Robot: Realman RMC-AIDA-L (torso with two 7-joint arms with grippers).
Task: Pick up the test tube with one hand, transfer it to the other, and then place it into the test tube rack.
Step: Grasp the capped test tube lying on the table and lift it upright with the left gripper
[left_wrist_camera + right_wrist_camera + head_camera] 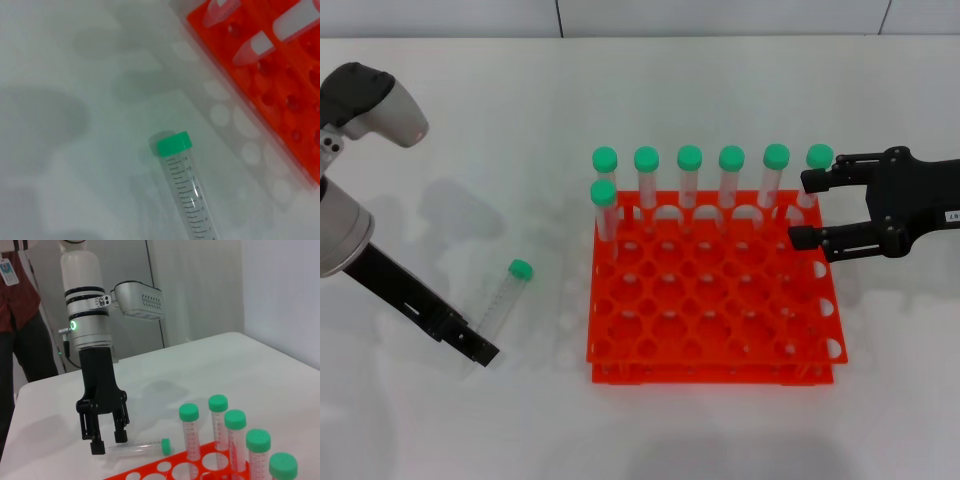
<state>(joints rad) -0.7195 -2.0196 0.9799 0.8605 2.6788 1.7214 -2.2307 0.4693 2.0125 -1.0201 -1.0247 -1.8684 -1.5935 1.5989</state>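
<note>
Careful | left gripper (105, 444), spread, straddles the clear green-capped test tube (503, 297) lying beside the orange-red plastic rack (710, 300) | off-centre closing rolls it away from you | right gripper (800, 208) spread at rack's far corner

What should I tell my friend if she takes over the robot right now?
Left gripper: open, low over the bottom end of the loose test tube, which lies on the table left of the test tube rack; not gripped yet.
Right gripper: open, empty, at the rack's back right corner.
Done: seven capped tubes stand in the rack.
Left: grip, hand over, place in rack.
</note>
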